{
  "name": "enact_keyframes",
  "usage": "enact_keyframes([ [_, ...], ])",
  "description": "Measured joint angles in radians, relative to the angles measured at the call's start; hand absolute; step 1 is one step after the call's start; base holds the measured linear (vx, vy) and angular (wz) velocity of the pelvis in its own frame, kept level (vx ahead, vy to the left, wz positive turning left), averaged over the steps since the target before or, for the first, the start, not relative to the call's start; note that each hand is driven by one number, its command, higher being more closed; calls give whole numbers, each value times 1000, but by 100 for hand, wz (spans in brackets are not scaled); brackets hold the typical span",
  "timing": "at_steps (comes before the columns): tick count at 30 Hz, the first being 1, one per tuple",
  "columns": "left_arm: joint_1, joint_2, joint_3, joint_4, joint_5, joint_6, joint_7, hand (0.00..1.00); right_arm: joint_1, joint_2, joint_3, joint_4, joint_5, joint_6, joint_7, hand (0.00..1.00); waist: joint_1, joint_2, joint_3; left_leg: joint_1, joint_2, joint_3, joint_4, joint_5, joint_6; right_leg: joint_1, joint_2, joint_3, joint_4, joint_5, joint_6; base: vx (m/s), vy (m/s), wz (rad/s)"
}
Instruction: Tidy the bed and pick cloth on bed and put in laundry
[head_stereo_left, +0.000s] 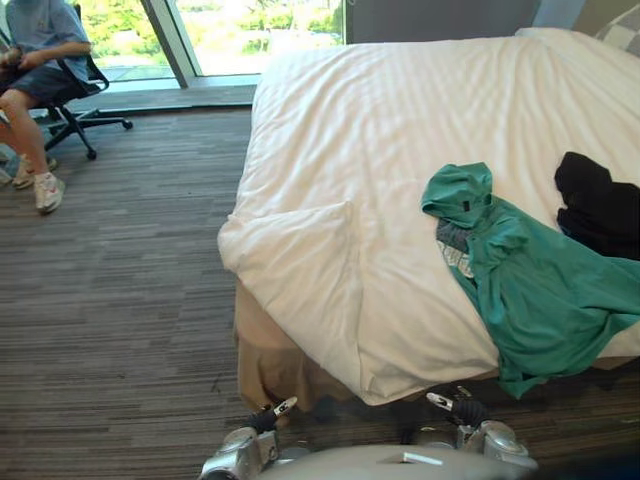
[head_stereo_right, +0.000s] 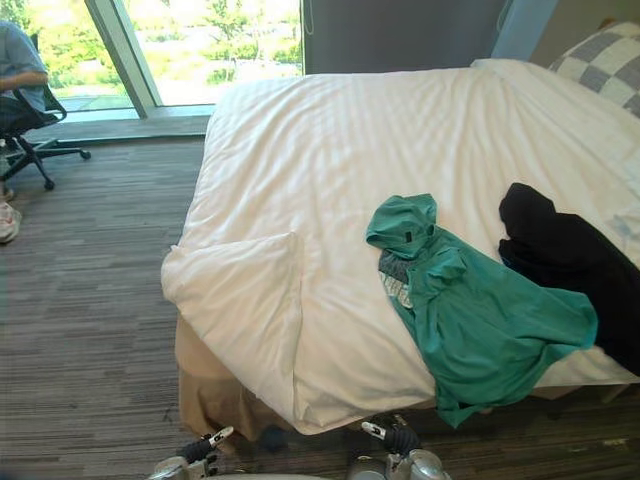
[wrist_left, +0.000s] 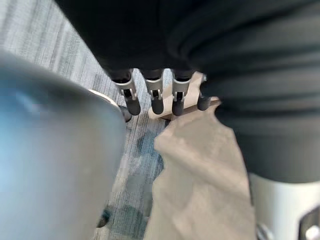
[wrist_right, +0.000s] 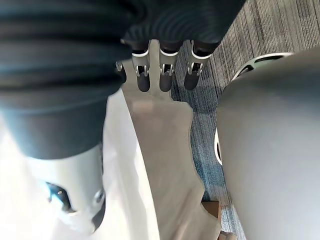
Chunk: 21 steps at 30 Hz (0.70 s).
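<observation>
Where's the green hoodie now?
In the left eye view the green hoodie lies on the bed, near right side, draping over its edge, left of the black garment.

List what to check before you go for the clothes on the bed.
1. Hands free: ok; the left hand and the right hand hang open, holding nothing.
2. Reach to the green hoodie: probably ok; it lies at the near edge of the duvet, hem over the side.
3. The black garment apart from the hoodie: cannot tell; they meet.
4. Duvet smooth: not ok; its near corner is folded over.
5. The person out of the way: ok; seated by the window.
</observation>
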<state>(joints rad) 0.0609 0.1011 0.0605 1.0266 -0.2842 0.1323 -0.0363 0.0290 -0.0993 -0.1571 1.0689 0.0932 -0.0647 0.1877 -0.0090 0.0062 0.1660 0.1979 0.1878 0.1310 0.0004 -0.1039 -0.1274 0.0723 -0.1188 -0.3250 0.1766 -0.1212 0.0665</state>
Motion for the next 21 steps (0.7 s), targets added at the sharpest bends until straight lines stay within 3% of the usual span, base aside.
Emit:
enact_keyframes([
  [4,-1,8,1,0,-34,-20,22,0,4,7,25,0,1,18,4,0,1,-29,-9,10,-15,1,2,-7,-4,42,0,8,-87,50,7,67,45,-8],
  [6,1,25,9,21,-97,-33,65,0,9,9,25,10,1,43,3,0,0,-51,-21,-5,-39,3,6,-13,7,48,-16,10,-138,82,17,3,85,-2],
  [10,20,24,61,22,-205,-93,189,0,18,5,10,22,1,106,0,0,0,-56,-23,-7,-73,-3,19,-22,22,77,-43,7,-181,105,32,-6,86,5],
  [14,32,37,164,-2,-273,-186,309,0,19,-9,-13,30,2,158,7,0,-2,-43,-29,-26,-85,-20,18,-16,30,66,-54,-2,-186,107,37,-40,15,9],
  [17,31,49,241,-118,-312,-245,372,0,16,-51,-40,30,6,185,30,0,-1,-28,-38,-44,-89,-38,8,-4,33,57,-57,-19,-187,109,38,-30,-7,19],
  [21,5,127,315,-235,-239,-301,458,0,7,-114,-73,27,20,210,59,0,0,1,-52,-44,-88,-45,-7,4,32,56,-55,-26,-190,109,38,1,-7,7],
])
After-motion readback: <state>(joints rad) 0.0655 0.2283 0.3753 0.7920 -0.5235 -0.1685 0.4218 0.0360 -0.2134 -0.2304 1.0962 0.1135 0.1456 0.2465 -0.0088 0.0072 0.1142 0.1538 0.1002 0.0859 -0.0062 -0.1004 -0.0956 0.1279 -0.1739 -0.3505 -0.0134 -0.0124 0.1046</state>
